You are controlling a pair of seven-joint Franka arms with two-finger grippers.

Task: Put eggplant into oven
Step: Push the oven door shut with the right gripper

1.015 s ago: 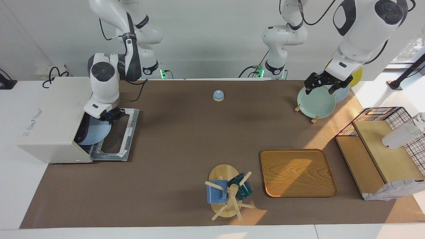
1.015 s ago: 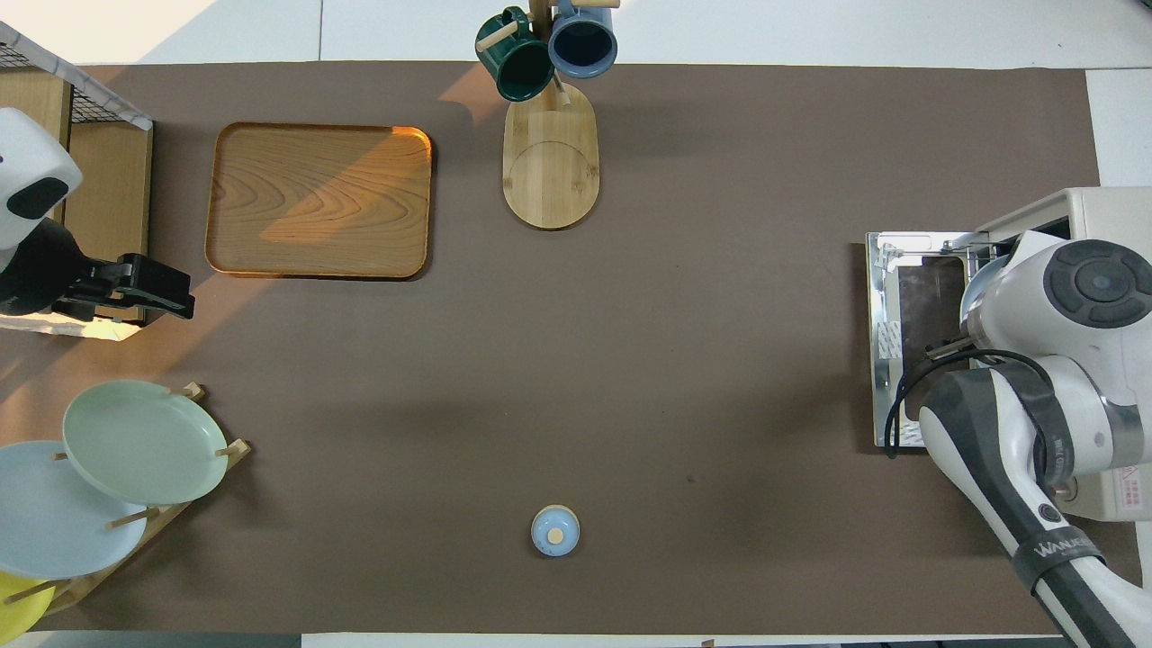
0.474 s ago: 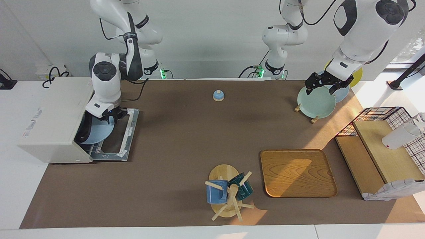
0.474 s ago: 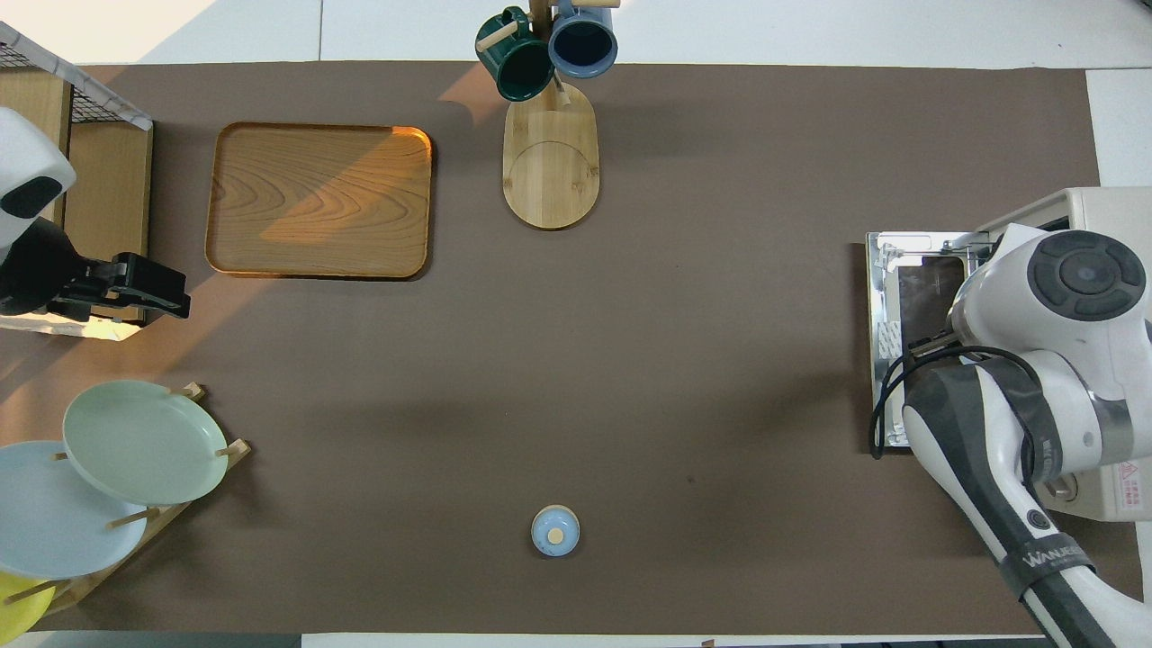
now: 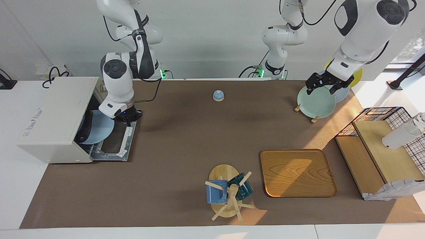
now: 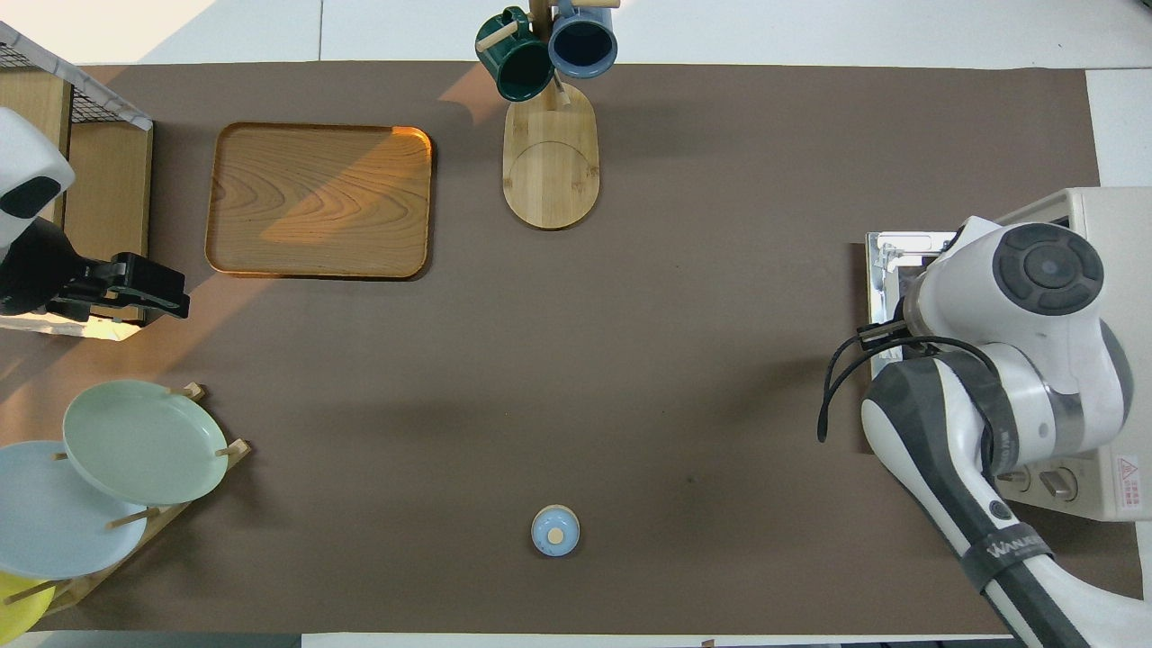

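The off-white oven [image 5: 49, 116] stands at the right arm's end of the table, its door [image 5: 114, 146] folded down flat. Inside it a light blue plate [image 5: 99, 129] lies on the rack. The dark eggplant [image 5: 87, 126] rests on the plate's inner edge, deep in the oven. My right gripper [image 5: 127, 117] hangs shut and empty over the door's corner nearest the robots, outside the oven. In the overhead view the right arm covers the gripper and most of the oven [image 6: 1111, 216]. My left gripper [image 5: 320, 89] waits open between the plate rack and the wire shelf.
A small blue bell [image 5: 218, 95] sits near the robots at mid-table. The plate rack holds a green plate [image 5: 315, 103]. A wooden tray [image 5: 297, 172], a mug tree [image 5: 229, 194] and a wire shelf [image 5: 382, 149] with a white cup [image 5: 400, 136] lie farther out.
My right gripper has drawn back out of the oven's mouth and moved toward the table's middle, leaving the plate and eggplant inside. The left arm has barely moved.
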